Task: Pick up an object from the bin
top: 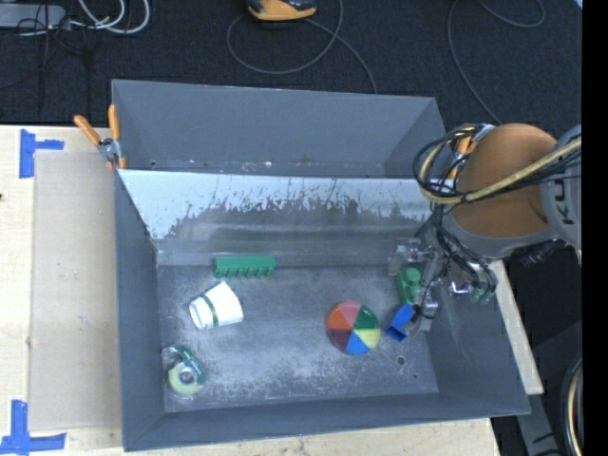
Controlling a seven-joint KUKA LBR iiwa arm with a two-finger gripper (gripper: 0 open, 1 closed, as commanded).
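- A roll of tape, green and whitish, is lying flat in the near left corner of the grey bin.
- A white paper cup with a green band is lying on its side just far and right of the roll, apart from it.
- A green comb-like strip is lying along the foot of the far wall, near the cup.
- A round disc in coloured wedges is resting right of the middle of the floor.
- A small blue block is sitting just beside the disc's right edge, tilted.
- A small green piece is standing just beyond the block, towards the far wall.
- The gripper is hanging low at the right end, right by the blue block and green piece; whether it is open, closed or clamping either one, I cannot tell.
- The arm's orange cover is hovering over the right rim.
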